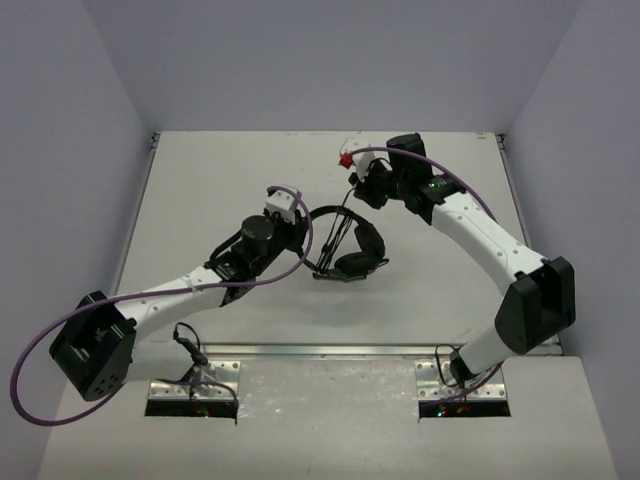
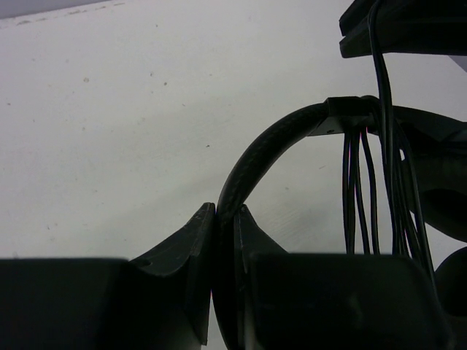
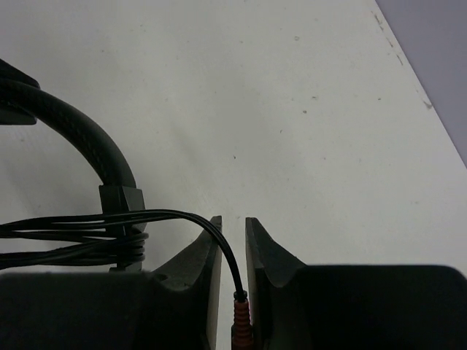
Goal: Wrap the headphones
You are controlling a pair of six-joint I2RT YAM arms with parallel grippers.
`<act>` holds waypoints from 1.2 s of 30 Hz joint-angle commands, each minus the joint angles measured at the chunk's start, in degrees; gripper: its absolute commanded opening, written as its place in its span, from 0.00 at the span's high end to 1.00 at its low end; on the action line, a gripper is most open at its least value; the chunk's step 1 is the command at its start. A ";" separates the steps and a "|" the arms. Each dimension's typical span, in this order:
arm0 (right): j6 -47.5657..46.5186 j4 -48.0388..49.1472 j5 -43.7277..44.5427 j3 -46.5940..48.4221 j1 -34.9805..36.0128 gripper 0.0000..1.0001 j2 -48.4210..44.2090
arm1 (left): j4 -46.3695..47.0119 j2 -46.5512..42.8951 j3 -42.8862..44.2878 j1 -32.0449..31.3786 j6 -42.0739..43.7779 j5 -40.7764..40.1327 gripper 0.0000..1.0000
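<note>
Headphones (image 1: 356, 262), black over-ear set with thin headband and padded earcups: mid-table, between the two grippers.

White matte tabletop (image 1: 220, 170): bare surface visible in both wrist views.

White-and-black left arm (image 1: 170, 290) reaches in from the left. White-and-black right arm (image 1: 480, 235) reaches in from the right.

Left gripper (image 2: 225, 211): black fingers pressed onto the textured black headband (image 2: 270, 146), pinching it edge-on.

Right gripper (image 3: 233, 222): fingers stand slightly apart, narrow gap.

Thin black cable (image 3: 73, 226): several strands wound around the headband near its slider, one strand curving down into the right gripper's gap.

Small reddish plug (image 3: 241, 317): sits low between the right fingers; cannot tell whether it touches them.
</note>
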 commanded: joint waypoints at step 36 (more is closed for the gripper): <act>47.31 10.77 -5.02 -12.91 -23.60 0.01 6.24 | -17.62 15.46 33.48 13.12 9.01 32.60 1.00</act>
